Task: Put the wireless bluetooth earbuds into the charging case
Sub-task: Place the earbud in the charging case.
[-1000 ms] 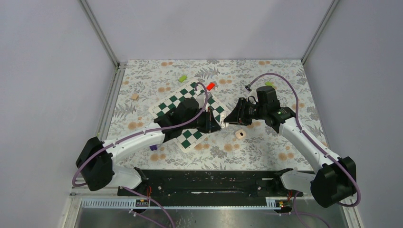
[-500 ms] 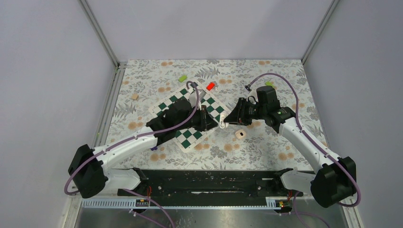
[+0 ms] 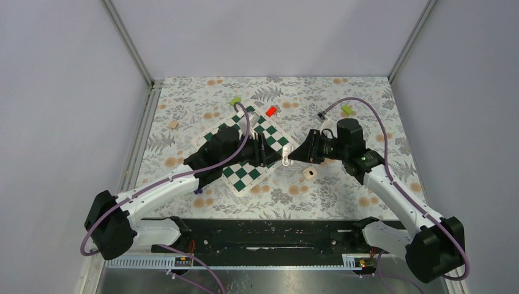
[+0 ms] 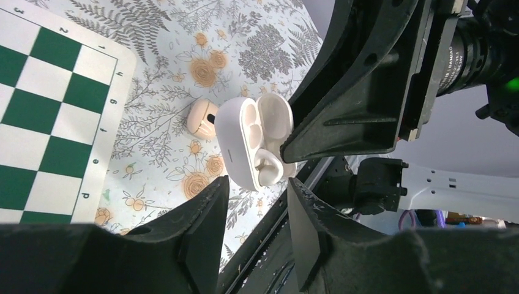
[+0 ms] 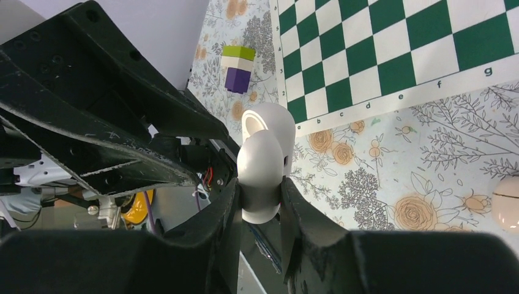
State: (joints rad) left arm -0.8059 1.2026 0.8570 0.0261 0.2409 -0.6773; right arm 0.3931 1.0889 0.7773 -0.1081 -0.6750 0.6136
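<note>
L gripper [image 4: 257, 184] at 9 o'clock of the charging case [image 4: 254, 138], jaws spread apart, case's lower end right at their mouth, can't tell if touching. Case is white, lid open, held up just off the 3 o'clock edge of the chessboard mat [image 4: 43, 104]. R gripper [image 5: 259, 184] at 3 o'clock, jaws clamped on the case. Beige rounded piece [image 3: 309, 173] w/ dark hollow lies on the floral tabletop [image 3: 343, 190] at 4 o'clock of the case, apart from it

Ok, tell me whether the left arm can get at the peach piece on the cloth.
Probably yes: the left tool is open and empty, and the peach piece lies uncovered, though the right tool, holding the white case, hangs close by.
</note>
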